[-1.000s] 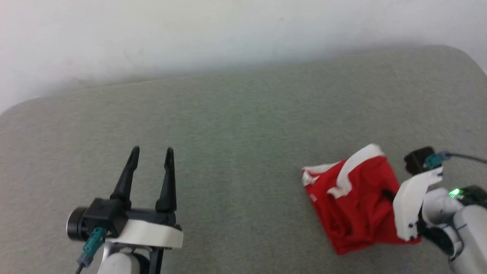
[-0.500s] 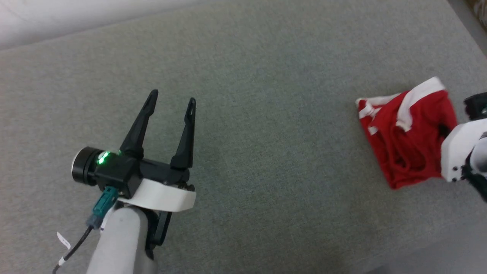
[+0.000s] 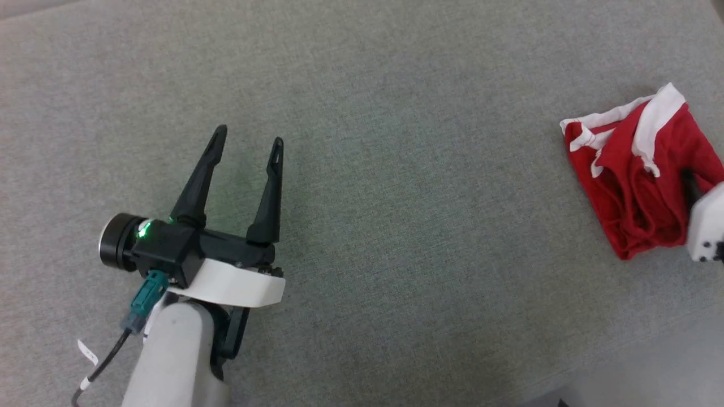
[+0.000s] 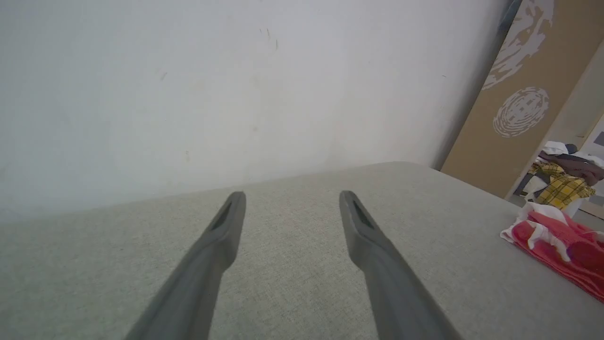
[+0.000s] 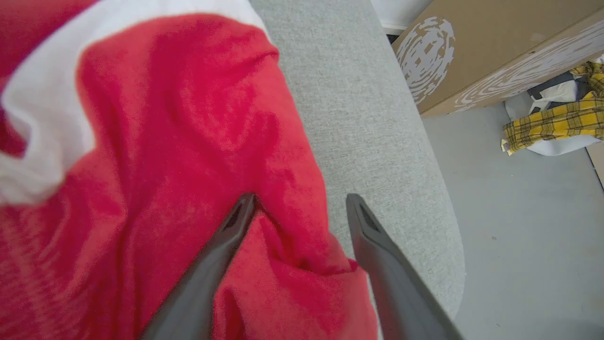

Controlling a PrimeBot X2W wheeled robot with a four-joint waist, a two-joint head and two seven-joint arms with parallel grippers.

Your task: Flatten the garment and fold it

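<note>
Nearest the robot, the left gripper [image 3: 249, 135] hovers low over the grey fabric-covered desk [image 3: 396, 226], at the lower left of the head view. Its two dark fingers [image 3: 198, 181] stand well apart and hold nothing, with only bare grey cloth between them (a green light glows on its wrist housing).

Further over, toward the desk's right edge, lies the garment [image 3: 633, 192]. It is a bright red bundle, bunched and creased, with white bands curling across its far end. The right gripper [image 5: 301, 198] is down on its right side. In the right wrist view its fingers are spread apart; a raised fold of red cloth sits between them, the left finger [image 5: 212, 264] rests against the fabric, and the right one lies along the garment's edge beside bare desk. The cloth isn't pinched.

Beyond the desk's rounded right corner is the pale floor [image 5: 519, 212]. A brown cardboard panel [image 4: 519, 94] with white printed swirls leans there, and past it sits a heap of clothes [image 4: 564, 182] with yellow plaid on top. A plain white wall [image 4: 188, 94] rises behind the desk's far edge.
</note>
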